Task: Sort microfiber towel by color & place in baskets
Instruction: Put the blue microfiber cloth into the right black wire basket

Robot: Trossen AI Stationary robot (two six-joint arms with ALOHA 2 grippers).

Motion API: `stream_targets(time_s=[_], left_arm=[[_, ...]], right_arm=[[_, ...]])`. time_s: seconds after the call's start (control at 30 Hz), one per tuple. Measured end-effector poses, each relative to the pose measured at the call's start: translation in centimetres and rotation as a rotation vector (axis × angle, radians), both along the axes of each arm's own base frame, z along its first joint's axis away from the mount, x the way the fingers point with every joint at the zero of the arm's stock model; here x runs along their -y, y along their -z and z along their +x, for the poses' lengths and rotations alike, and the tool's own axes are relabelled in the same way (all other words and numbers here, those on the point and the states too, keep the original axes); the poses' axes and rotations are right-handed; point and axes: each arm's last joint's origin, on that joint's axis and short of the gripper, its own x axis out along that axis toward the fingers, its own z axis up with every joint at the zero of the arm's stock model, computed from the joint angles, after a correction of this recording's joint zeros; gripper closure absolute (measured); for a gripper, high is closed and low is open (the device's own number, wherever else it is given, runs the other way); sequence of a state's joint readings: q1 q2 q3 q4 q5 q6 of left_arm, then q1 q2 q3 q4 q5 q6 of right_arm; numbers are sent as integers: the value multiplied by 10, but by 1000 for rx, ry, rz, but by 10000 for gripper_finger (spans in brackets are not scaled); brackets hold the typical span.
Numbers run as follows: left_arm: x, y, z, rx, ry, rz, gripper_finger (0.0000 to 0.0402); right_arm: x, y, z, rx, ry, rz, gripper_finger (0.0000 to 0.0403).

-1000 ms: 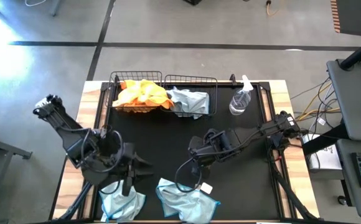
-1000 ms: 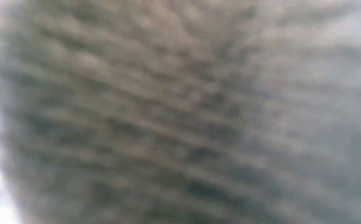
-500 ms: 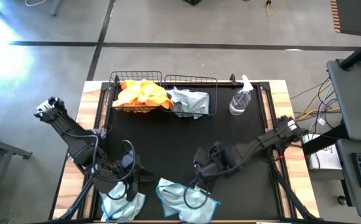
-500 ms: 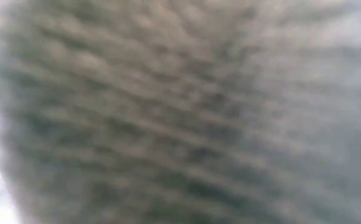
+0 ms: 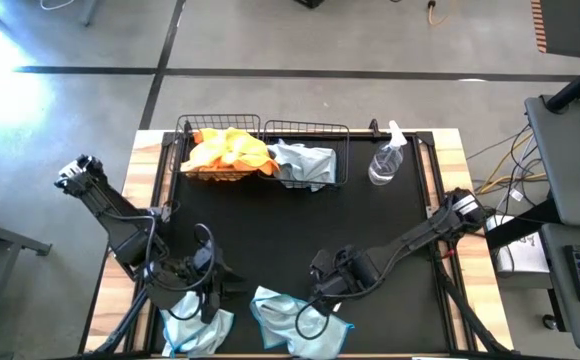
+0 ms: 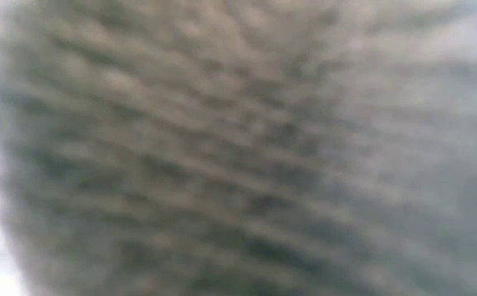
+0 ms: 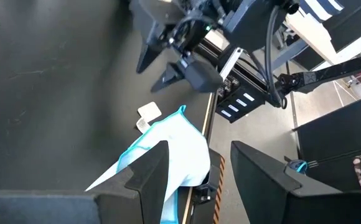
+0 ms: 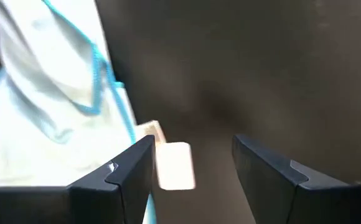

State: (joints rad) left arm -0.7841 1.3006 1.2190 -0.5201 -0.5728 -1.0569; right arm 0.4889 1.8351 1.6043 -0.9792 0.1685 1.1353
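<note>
High view: two black wire baskets sit side by side at the far edge of the desk, the left basket heaped with orange towels, the right basket holding a pale blue towel. A clear spray bottle stands just beside the right basket. Two more pale blue towels lie at the near edge: the near-left towel and the near-right towel, a little apart. The left gripper is high over the near-left towel, its fingers part open with nothing between them; its wrist view shows the near-right towel past them. The right gripper is coming down over the far edge of the near-right towel, fingers part open and empty, with the towel's white label between them. The low view shows only a grey blur.
</note>
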Motion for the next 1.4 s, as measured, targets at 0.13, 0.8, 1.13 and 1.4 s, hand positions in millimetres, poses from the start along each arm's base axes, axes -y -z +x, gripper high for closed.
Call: stream_targets(time_s=[0.13,0.8,1.13,1.4], left_arm=[[-1,-1,-1,2,0,-2,244],[-18,-21,-23,42,65,25,244],[-28,-34,-34,90,84,29,244],[-29,-34,-34,93,84,26,244]], right_arm=[[-4,13,3,15,12,85,195],[-56,74,27,13,-116,390,195],[-58,101,31,-56,-108,380,195],[-58,114,32,-84,-109,365,196]])
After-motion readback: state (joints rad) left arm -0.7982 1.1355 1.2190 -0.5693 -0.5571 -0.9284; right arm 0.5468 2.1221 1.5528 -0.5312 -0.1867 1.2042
